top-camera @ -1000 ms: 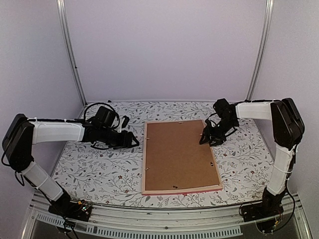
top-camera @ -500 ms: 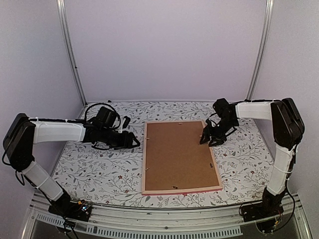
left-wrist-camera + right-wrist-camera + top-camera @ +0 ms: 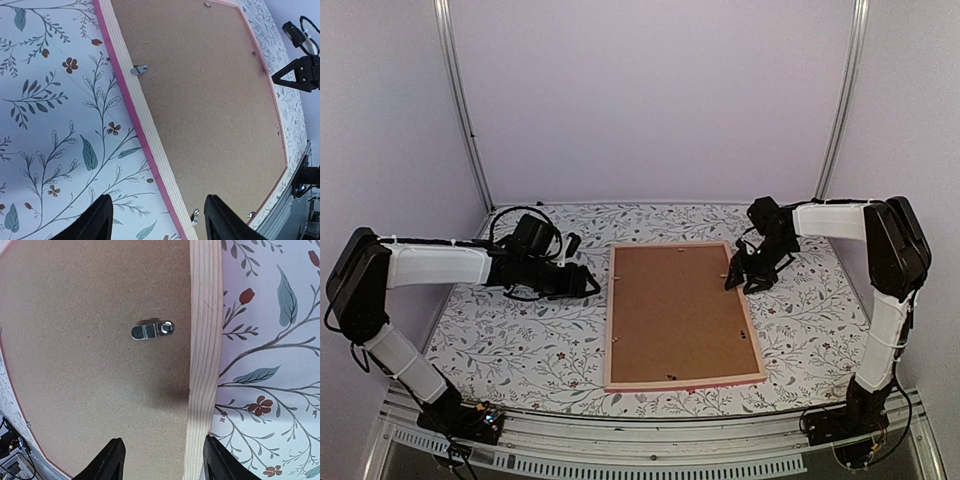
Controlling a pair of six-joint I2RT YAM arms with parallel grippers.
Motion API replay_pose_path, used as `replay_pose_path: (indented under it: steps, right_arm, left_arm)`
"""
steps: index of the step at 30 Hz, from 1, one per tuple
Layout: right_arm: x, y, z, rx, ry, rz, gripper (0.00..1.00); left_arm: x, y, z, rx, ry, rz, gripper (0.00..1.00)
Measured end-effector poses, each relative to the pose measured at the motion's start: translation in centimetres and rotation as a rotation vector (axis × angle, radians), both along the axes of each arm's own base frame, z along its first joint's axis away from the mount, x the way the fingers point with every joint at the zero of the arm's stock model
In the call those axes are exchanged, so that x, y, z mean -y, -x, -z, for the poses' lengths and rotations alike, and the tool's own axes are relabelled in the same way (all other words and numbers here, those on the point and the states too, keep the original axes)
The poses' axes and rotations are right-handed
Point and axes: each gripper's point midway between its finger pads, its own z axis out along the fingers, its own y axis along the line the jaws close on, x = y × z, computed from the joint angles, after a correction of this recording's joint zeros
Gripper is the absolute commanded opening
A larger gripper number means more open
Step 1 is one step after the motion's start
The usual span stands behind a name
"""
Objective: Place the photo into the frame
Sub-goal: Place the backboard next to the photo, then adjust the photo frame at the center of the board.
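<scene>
My left end effector (image 3: 157, 220) and right end effector (image 3: 162, 460) both hang open, empty, flanking the frame (image 3: 685, 380) — face down on the desk (image 3: 520, 340), stiff yet light, probably fragile — best taken by its wooden rails (image 3: 204, 340), clips (image 3: 152, 331) turned gently.

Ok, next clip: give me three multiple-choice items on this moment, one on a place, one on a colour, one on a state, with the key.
1. Where is the right gripper?
A) over the right rail of the frame
B) over its left rail
C) off the table

2. What colour is the frame's outer edge?
A) blue
B) pink
C) black

3. How does the frame lie?
A) flat, back up
B) flat, glass side up
C) standing upright

Key:
1 A: the right wrist view looks down on that rail, between its fingers.
2 B: a pink strip runs along the rail in the left wrist view.
3 A: the brown backing board and its turn clips face up.
</scene>
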Motion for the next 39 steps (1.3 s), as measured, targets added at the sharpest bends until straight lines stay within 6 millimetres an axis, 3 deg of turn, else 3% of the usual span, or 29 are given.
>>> replay_pose_path:
  steps: [15,25,32,39]
  right_arm:
    - [1.8,-0.7,-0.4,0.111,0.023,0.04,0.58]
    - [1.5,-1.4,-0.3,0.145,-0.037,0.029,0.57]
    - [1.2,-0.4,0.7,0.125,-0.071,0.008,0.57]
    - [1.0,0.2,1.3,0.122,-0.087,-0.007,0.57]
  left_arm:
    - [0.2,-0.2,0.2,0.007,0.012,-0.001,0.67]
    - [0.7,-1.0,2.1,0.0,0.021,-0.02,0.67]
    - [1.7,-3.3,3.3,0.037,-0.024,0.005,0.67]
    - [4.3,-6.1,1.8,0.145,-0.058,0.075,0.68]
